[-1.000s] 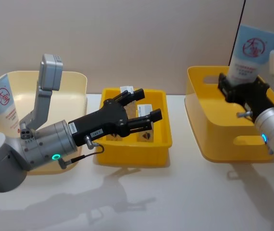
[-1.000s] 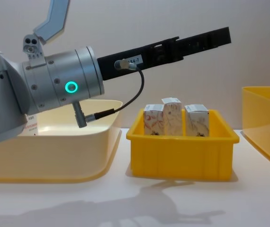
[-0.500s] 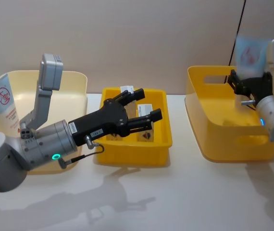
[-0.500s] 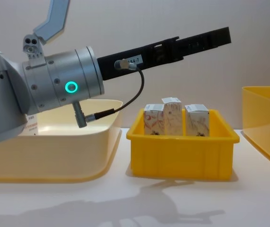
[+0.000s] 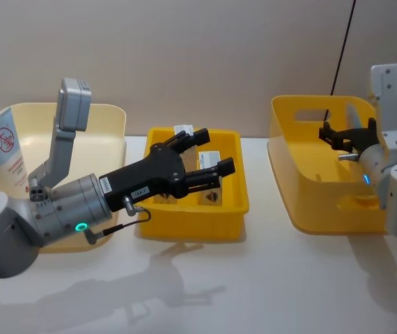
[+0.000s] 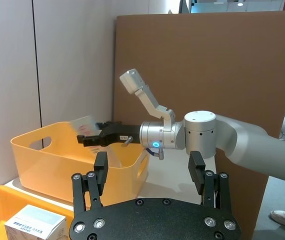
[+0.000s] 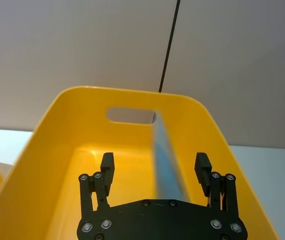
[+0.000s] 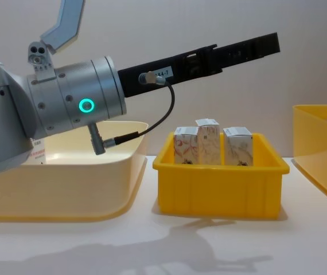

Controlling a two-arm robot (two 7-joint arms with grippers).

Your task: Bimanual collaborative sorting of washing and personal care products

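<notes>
R gripper (image 5: 348,129) sits right of the small bin (image 8: 218,186), over the big bin (image 5: 303,174), jaws wide; a tube (image 7: 165,160) shows blurred betw. them, prob. loose. L gripper (image 5: 207,154) hangs above the small bin, jaws wide, over the cartons (image 8: 209,143). Risks we see: tube may lean on the big bin's rim & tip out; L gripper may knock neighbouring cartons, packed tight.

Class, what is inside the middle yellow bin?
Three white cartons with reddish swirls stand upright in the bin. The open left gripper above covers part of them; the floor is hidden.
</notes>
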